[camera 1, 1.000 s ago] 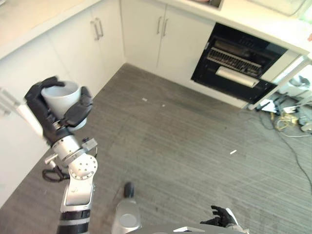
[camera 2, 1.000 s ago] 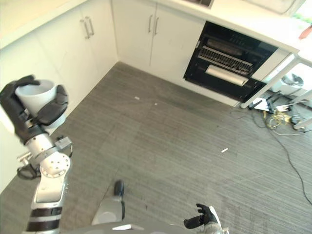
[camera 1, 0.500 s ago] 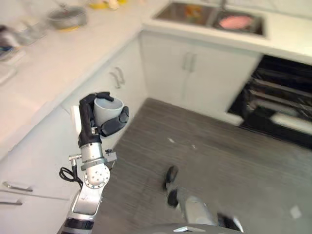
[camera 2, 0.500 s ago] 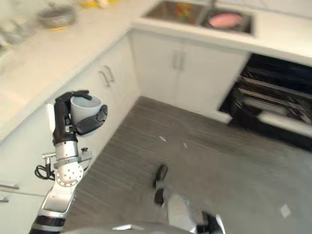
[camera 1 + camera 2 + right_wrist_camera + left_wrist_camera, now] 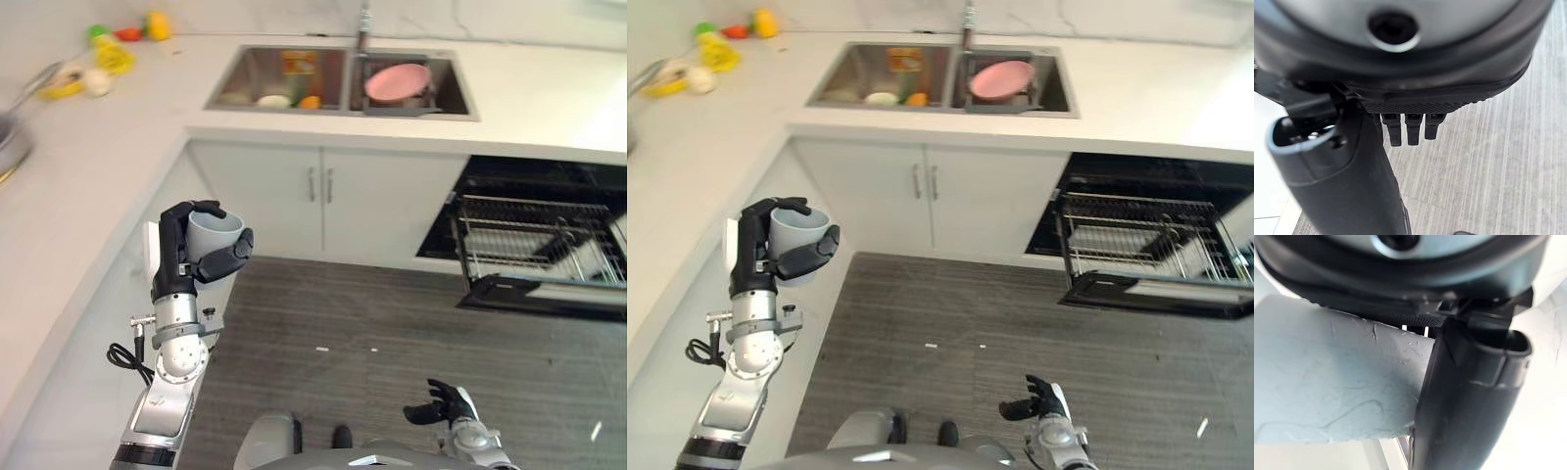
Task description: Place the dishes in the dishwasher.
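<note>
A pale grey cup (image 5: pixel 214 233) is held upright in front of the corner cabinets, with my left hand (image 5: pixel 174 259) shut around it. In the left wrist view the cup's wall (image 5: pixel 1327 391) lies against the palm and the thumb (image 5: pixel 1464 396) curls across it. My right hand (image 5: pixel 443 403) hangs low over the floor, holding nothing; its fingers (image 5: pixel 1408 129) look relaxed. The dishwasher (image 5: pixel 539 250) stands open under the counter at the right, its wire rack pulled out. A pink plate (image 5: pixel 397 81) leans in the right basin of the sink (image 5: pixel 257 67).
White cabinet doors (image 5: pixel 323 201) stand between the sink corner and the dishwasher. The left basin holds a few small items. Fruit and vegetables (image 5: pixel 108 54) lie on the counter at the far left. Grey floor (image 5: pixel 392 323) spreads before the dishwasher.
The whole picture has swung, so the camera moved; the sink and open dishwasher now face me. The cup stays in my left hand, held at about the same height.
</note>
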Controlling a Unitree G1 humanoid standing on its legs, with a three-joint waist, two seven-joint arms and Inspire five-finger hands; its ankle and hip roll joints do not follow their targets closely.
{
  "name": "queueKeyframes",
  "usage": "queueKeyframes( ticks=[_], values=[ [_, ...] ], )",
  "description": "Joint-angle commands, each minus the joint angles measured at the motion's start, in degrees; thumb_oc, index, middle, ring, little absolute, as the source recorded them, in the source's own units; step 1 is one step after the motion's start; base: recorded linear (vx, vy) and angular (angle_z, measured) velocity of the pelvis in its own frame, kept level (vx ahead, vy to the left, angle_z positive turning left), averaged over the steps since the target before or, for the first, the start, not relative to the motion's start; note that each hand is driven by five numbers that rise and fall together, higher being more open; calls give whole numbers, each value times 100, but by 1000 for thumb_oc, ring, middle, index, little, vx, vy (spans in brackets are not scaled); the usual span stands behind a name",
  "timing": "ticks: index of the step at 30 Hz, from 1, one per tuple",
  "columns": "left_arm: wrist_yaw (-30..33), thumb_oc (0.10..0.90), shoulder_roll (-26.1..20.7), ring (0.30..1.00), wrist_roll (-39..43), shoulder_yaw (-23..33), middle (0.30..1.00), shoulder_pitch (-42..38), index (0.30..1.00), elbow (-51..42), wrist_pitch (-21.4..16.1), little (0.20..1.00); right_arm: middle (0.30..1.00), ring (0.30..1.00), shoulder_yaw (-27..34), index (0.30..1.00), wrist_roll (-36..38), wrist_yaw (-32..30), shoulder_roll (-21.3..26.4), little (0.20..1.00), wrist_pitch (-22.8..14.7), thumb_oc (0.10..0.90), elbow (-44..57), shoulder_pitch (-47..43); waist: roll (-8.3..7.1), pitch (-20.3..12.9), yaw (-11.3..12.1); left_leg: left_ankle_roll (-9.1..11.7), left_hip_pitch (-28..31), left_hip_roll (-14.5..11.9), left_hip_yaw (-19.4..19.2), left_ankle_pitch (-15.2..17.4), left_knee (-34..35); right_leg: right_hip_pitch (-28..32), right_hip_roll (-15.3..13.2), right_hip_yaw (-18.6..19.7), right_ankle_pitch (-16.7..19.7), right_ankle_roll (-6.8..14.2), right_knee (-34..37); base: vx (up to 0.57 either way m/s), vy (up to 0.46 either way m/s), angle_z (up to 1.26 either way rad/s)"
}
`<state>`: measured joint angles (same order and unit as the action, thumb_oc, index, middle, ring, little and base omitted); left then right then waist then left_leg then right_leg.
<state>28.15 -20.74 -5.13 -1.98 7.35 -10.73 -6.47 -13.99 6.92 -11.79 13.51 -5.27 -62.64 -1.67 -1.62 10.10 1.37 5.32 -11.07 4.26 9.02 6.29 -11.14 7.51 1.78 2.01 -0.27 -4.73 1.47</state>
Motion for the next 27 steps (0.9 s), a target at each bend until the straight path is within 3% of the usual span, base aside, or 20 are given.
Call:
queueKeyframes(
  ticks=[1,10,15,16,17,18,21,23,24,27],
  values=[
    [9,400,-207,300,-191,112,300,-542,300,-1015,-618,300,900,900,-45,900,-136,-93,166,900,-283,800,594,90,-71,-53,163,-216,758,215,342,-472,305,-83,-211,-377,-233,853,-180,145,37,-144],
    [-183,400,-305,300,-282,-185,300,-755,300,-975,-522,300,900,900,232,900,-187,-26,526,900,-513,800,2550,662,-84,-383,-279,-500,1451,-100,-99,-599,1341,-307,-111,23,-232,937,-284,89,73,-57],
    [-198,400,-324,300,-309,-204,300,-763,300,-991,-509,300,900,900,352,900,-305,-32,619,900,-558,800,3143,768,-80,-362,-310,-525,1499,-173,-343,-589,1411,-456,-87,74,-174,1014,-431,-30,15,-42],
    [-141,400,-470,300,-282,4,300,-754,300,-1025,-502,300,900,900,462,900,-729,-159,698,900,-581,800,3975,618,52,-227,41,-349,1491,-582,-1098,-546,1471,-703,-860,-2194,-73,1298,-866,-135,-76,-6],
    [-141,400,-470,300,-282,4,300,-754,300,-1025,-502,300,900,900,462,900,-729,-159,698,900,-581,800,3975,618,52,-227,41,-349,1491,-582,-1098,-546,1471,-703,-860,-2194,-73,1298,-866,-210,-72,-141],
    [-129,400,-485,300,-317,124,300,-686,300,-1102,-551,300,900,900,540,900,-999,-117,761,900,-624,800,4483,657,107,-200,81,-305,1528,-775,-1479,-580,1526,-685,-1220,-2824,4,1346,-1091,-74,4,-135],
    [-109,400,-469,300,-363,111,300,-712,300,-1108,-578,300,900,900,728,900,-1163,-93,863,900,-694,800,5084,734,80,-201,42,-297,1563,-859,-1591,-590,1575,-702,-1454,-2547,161,1436,-1174,-81,-74,-204],
    [-74,400,-458,300,-416,34,300,-936,300,-1130,-564,300,900,900,950,900,-1373,-224,1002,900,-710,800,5666,545,-15,-318,79,-186,1469,-995,-1815,-567,1614,-601,-2122,-2232,647,1713,-702,-58,-330,-83],
    [-55,400,-444,300,-399,5,300,-1015,300,-1110,-575,300,900,900,1059,900,-1280,-302,956,900,-751,800,5920,412,-59,-347,2,-121,1507,-1076,-1824,-558,1614,-619,-2283,-1892,876,1812,-455,25,-308,-25],
    [-51,400,-448,300,-398,0,300,-1026,300,-1098,-581,300,900,900,1065,900,-1277,-299,953,900,-742,800,5935,417,-65,-337,37,-123,1524,-1072,-1858,-553,1614,-621,-2282,-1856,896,1818,-436,16,-55,-24]
  ],
)
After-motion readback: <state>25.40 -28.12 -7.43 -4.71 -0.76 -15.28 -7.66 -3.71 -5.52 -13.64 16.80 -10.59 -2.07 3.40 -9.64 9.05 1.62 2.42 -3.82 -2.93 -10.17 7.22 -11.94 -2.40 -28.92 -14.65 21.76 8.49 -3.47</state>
